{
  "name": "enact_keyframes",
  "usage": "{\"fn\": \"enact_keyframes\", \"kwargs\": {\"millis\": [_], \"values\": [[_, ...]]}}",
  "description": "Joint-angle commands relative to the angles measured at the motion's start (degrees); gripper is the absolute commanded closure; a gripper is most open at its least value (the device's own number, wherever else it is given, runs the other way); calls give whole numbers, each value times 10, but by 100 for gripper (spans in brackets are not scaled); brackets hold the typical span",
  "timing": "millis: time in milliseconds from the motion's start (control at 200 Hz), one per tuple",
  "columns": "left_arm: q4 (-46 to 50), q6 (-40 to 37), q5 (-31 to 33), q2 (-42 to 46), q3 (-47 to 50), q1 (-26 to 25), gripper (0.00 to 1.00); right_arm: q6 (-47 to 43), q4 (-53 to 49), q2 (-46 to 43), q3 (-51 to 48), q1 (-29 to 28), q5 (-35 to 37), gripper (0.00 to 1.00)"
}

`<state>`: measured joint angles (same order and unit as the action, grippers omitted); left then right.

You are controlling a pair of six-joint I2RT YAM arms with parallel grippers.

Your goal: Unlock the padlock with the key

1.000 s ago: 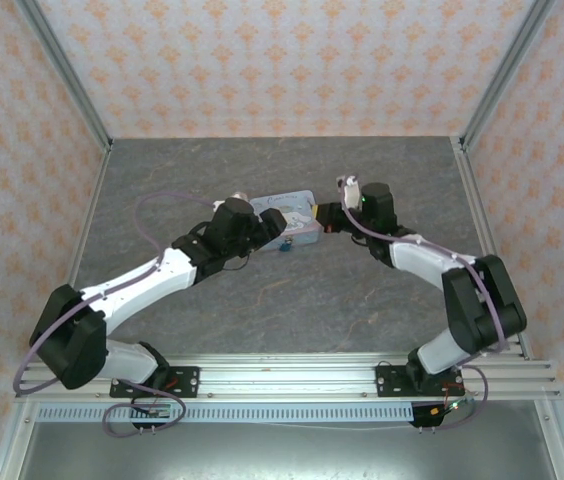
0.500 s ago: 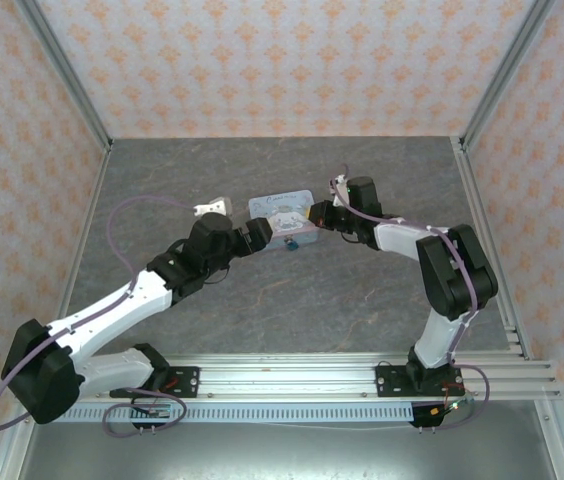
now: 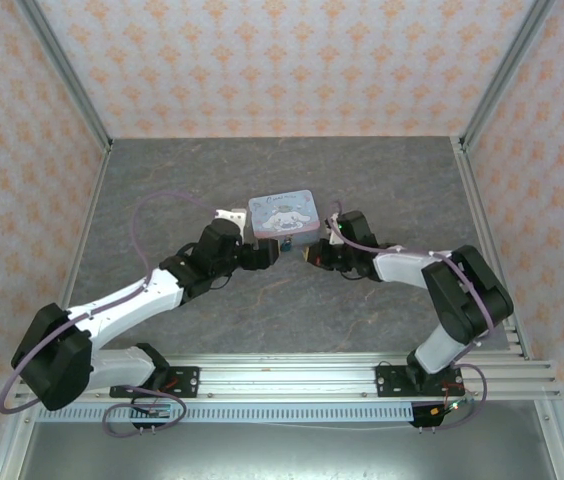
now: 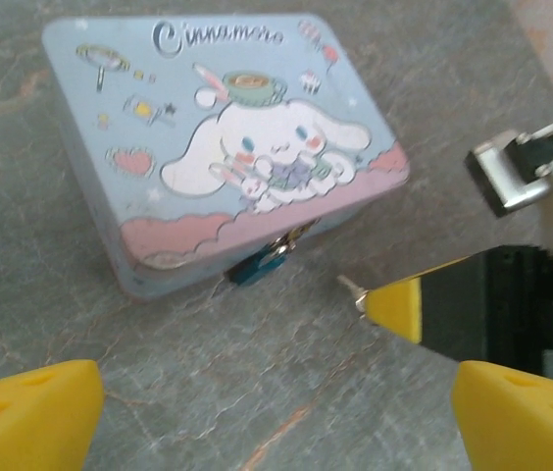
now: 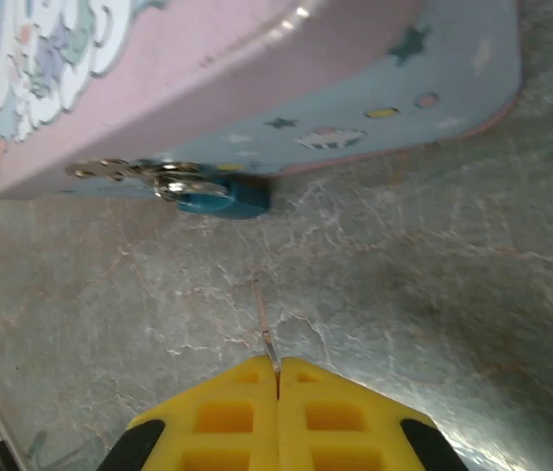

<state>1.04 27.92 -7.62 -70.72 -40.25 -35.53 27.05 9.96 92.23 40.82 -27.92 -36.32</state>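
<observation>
Grey marbled table [image 3: 382, 180], orange-patterned walls [image 3: 262, 60]. At 6 o'clock on the tin [image 4: 227, 147] hangs the padlock [image 4: 260, 263]. The right gripper [image 5: 277, 371] pinches the key [image 5: 263, 314], tip short of it. The left gripper [image 4: 275, 392] gapes wide, empty.

**Desk** [image 3: 182, 165]: grey surface, bare along the far edge and both flanks, with wide passage there.

**Tin** [image 4: 227, 147]: chief obstacle, mid-desk. Its front wall closes off the padlock [image 5: 223, 201] from behind.

**Front strip:** bare desk between the padlock and the tip of the key [image 5: 262, 294]. Nothing lies across it.

**Right pincer** [image 5: 276, 378]: clamped on the key, low over the desk, taking the right-hand approach.

**Left pincer** [image 4: 276, 392]: fingers [image 4: 26, 407] spread wide, taking the left-hand approach. A narrow lane runs between the two pincers.

**Walls** [image 3: 22, 150]: patterned panels bound the desk on three sides.
</observation>
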Motion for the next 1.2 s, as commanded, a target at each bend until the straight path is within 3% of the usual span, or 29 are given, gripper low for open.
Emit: {"fn": "enact_keyframes", "kwargs": {"millis": [0, 200, 350, 606, 981, 1196], "values": [[-23, -11, -2, 2, 6, -2, 9, -16, -21, -58, 32, 2, 26, 100], [-9, 14, 39, 40, 13, -2, 8, -33, -53, -66, 111, 41, -2, 100], [28, 43, 53, 83, 14, -3, 6, -26, -74, 23, 215, 70, -23, 100], [126, 68, 64, 147, -12, -3, 4, -28, -168, 172, 427, 73, 33, 100], [164, 62, 37, 111, -60, -2, 3, -9, -257, 327, 613, 59, 56, 100], [161, 58, 36, 103, -65, -2, 3, -38, -324, 358, 650, 43, 74, 100]]}}
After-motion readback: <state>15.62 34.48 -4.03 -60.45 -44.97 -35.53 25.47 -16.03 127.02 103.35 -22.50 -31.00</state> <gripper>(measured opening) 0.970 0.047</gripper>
